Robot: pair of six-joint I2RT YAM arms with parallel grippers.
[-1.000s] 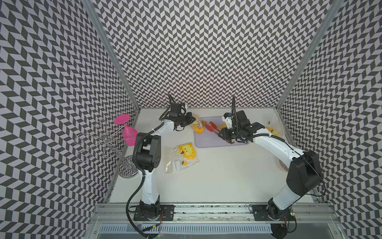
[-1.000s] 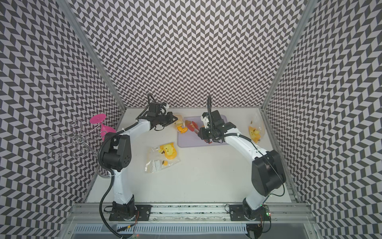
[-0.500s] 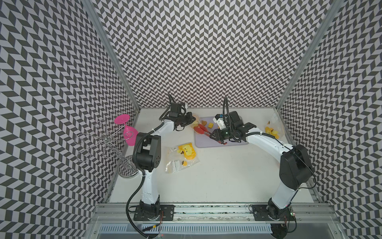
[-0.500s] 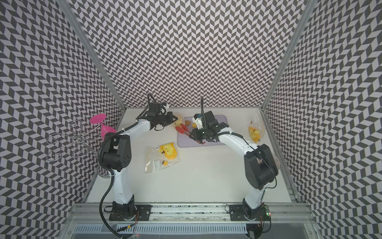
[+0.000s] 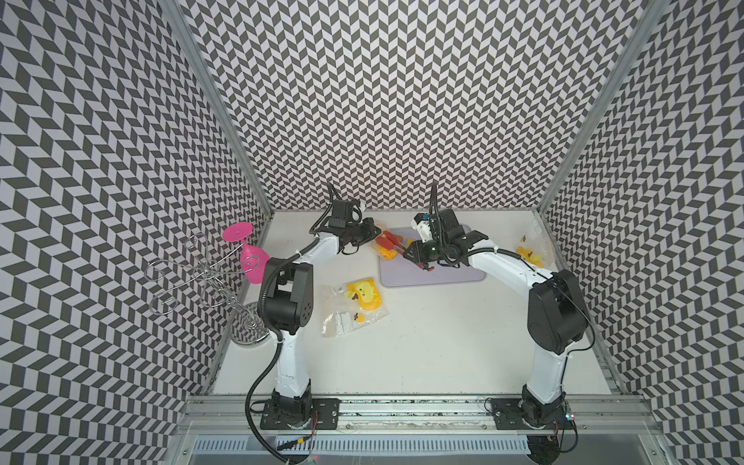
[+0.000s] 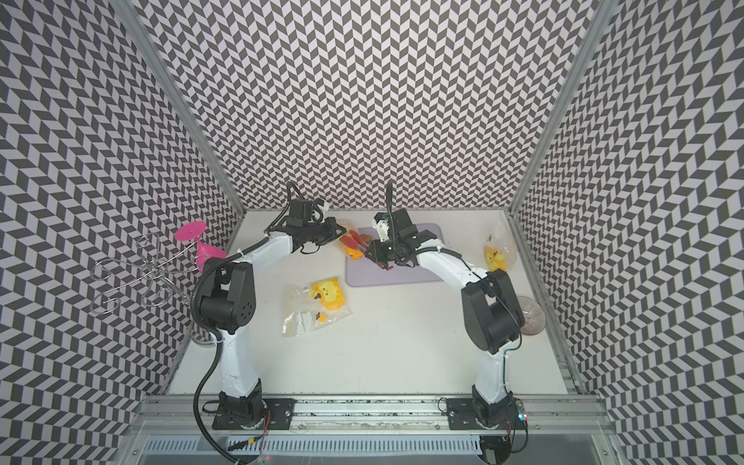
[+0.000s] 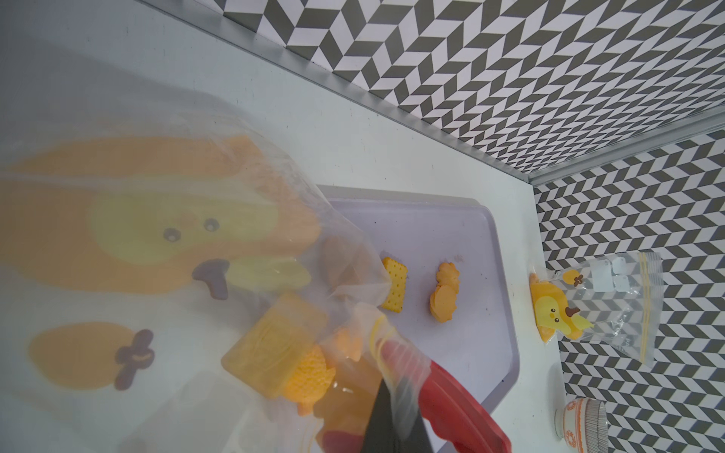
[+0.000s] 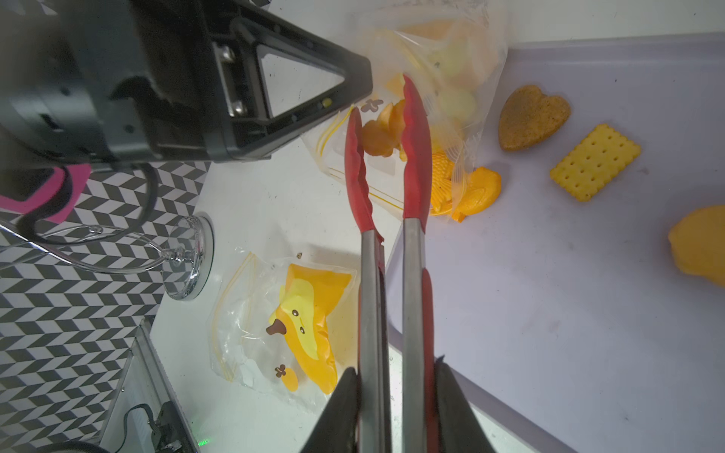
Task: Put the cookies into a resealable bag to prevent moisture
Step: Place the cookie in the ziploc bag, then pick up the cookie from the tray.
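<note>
**Right tool** (image 8: 395, 368): closed on the two steel arms of the tongs (image 8: 414, 255), with one finger outside each arm. The red tips of the tongs stand slightly apart inside the mouth of the resealable bag (image 8: 463, 70). An orange cookie (image 8: 376, 143) sits between the tips and touches both.

**Left tool** (image 5: 371, 235): closed on the zip edge of the same bag. It holds the mouth up off the desk (image 5: 422, 342) at the far corner of the tray (image 8: 588, 313) on the left arm's side.

**Cookies:** Several cookies (image 7: 310, 378) lie inside the bag. A brown heart-shaped cookie (image 8: 533, 117) and a yellow cracker (image 8: 594, 161) lie on the tray, near the bag but apart from it.

**Limits of view**
- In the left wrist view only the tips of the two dark fingers show, shut on the bag film at the frame edge. The film nearest the lens is blurred.
- A second orange cookie (image 8: 698, 251) is cut off by the frame edge in the right wrist view.
- An orange piece (image 8: 478, 192) lies at the bag's corner. Whether it is inside the film or outside cannot be told.
- The hinge end of the tongs shows only in part past the right tool.
- In both top views the cookies are too small to tell apart.

**Pose** (both top views): The left arm stretches toward the far edge of the desk, with its wrist turned toward the tray. The right arm reaches across the tray toward the left tool, with the tongs pointing into the bag.
</note>
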